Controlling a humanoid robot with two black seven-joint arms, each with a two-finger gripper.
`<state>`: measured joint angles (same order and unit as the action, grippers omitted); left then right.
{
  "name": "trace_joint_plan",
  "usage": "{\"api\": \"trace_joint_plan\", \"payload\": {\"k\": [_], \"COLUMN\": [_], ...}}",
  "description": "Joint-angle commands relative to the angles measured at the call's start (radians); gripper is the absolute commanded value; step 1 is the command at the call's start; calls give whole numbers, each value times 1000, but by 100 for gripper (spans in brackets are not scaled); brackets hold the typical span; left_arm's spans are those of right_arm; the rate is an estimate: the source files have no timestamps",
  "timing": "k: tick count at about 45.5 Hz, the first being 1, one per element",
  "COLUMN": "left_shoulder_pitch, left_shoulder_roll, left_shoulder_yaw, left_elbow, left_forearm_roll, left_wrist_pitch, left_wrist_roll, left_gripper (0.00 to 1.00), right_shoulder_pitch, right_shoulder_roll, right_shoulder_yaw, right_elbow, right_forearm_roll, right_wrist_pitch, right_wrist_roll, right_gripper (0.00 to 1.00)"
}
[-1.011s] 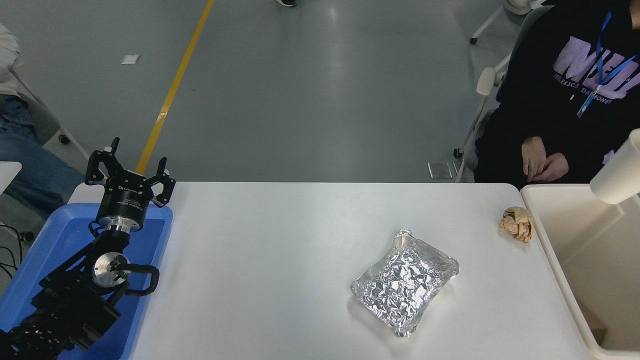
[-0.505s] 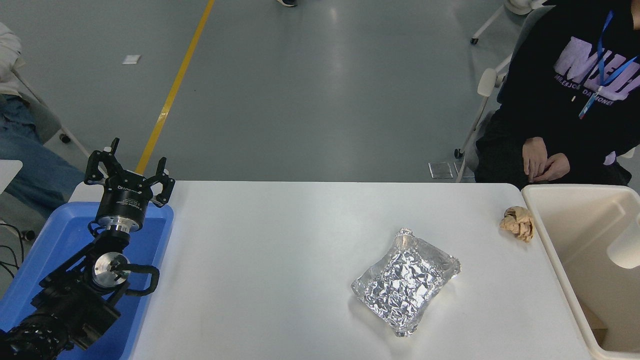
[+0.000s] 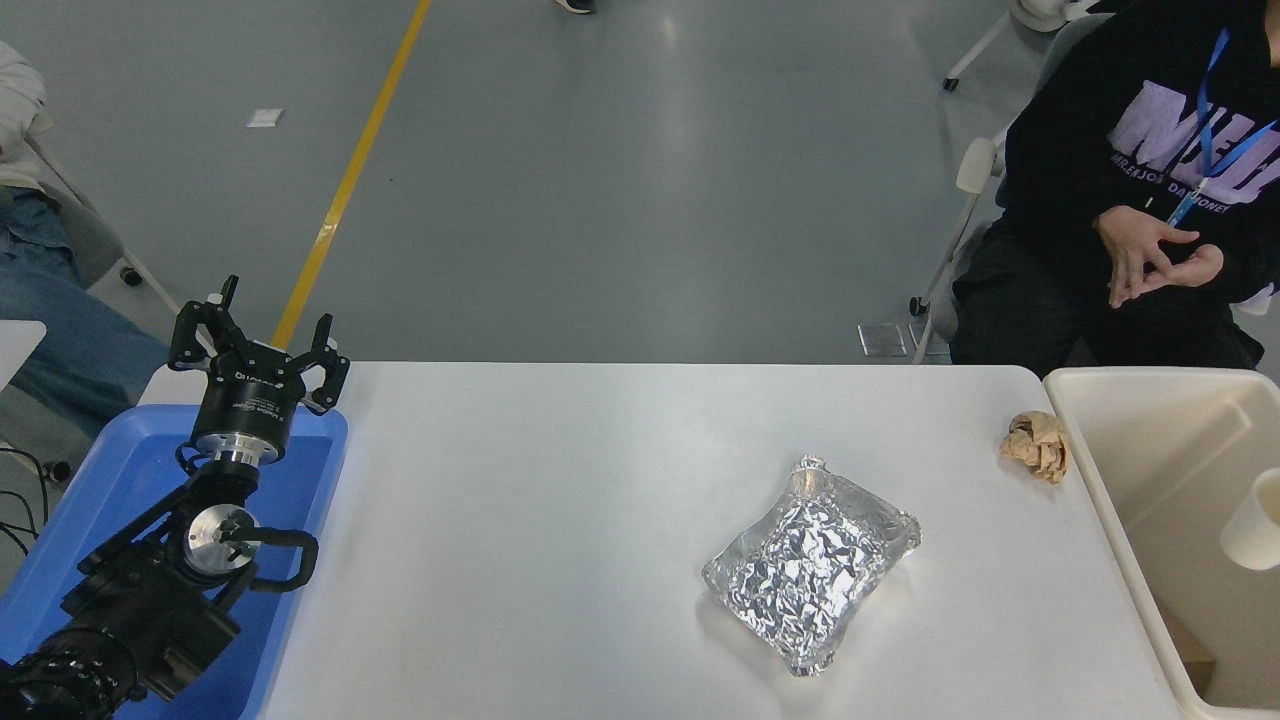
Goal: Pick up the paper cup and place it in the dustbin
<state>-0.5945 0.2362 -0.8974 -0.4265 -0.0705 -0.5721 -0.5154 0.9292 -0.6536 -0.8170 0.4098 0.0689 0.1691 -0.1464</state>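
Observation:
The cream-white paper cup [image 3: 1256, 520] is held by my right gripper inside the large cream-beige dustbin [image 3: 1108, 470] at the right edge of the table, partly cut off by the picture's edge. My right gripper and arm are out of view. My left gripper [image 3: 258, 335] is parked at the lower left over a blue tray, with its fingers spread and nothing between them.
A crinkled silver foil packet [image 3: 810, 565] lies on the white table right of centre. A crumpled brown paper ball [image 3: 1036, 446] sits beside the dustbin's left wall. The shallow blue tray [image 3: 105, 500] is at the left. A person in a black top sits at the far right, hands raised.
The paper cup was above the dustbin's rim a second ago, then was lowered into the bin and is now held lower inside. The person's hands have lifted from the lap.

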Motion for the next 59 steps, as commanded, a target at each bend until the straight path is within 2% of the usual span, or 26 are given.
{"api": "trace_joint_plan", "payload": {"k": [1,9,16,22,23,25,26,28,32,55,59], "left_shoulder_pitch": [-1,-1,1,-1,-1,-1,-1,-1,-1,-1,-1], "left_shoulder_roll": [0,0,0,0,0,0,0,0,0,0,0], "left_shoulder_yaw": [0,0,0,0,0,0,0,0,0,0,0], "left_elbow": [0,0,0,0,0,0,0,0,0,0,0], "left_forearm_roll": [0,0,0,0,0,0,0,0,0,0,0], "left_wrist_pitch": [0,0,0,0,0,0,0,0,0,0,0], "left_wrist_roll": [0,0,0,0,0,0,0,0,0,0,0], "left_gripper": [99,99,99,99,99,99,99,99,99,99,99], "right_shoulder_pitch": [-222,-248,-293,-303,-303,-294,-291,-290,-288,-228,-179], "right_shoulder_roll": [195,235,265,262,259,255,252,241,232,178,123], "right_shoulder_yaw": [99,78,78,79,81,81,82,87,91,91,91], "right_elbow": [-380,-421,-465,-465,-462,-459,-459,-454,-430,-290,-206], "right_forearm_roll": [15,12,12,14,14,14,14,15,15,5,-3], "right_wrist_pitch": [-13,-60,-105,-106,-108,-115,-126,-154,-201,-217,-217], "right_wrist_roll": [-19,-21,-53,-55,-55,-51,-51,-47,-47,-47,-47], "right_gripper": [0,0,0,0,6,40,52,63,72,73,73]}}
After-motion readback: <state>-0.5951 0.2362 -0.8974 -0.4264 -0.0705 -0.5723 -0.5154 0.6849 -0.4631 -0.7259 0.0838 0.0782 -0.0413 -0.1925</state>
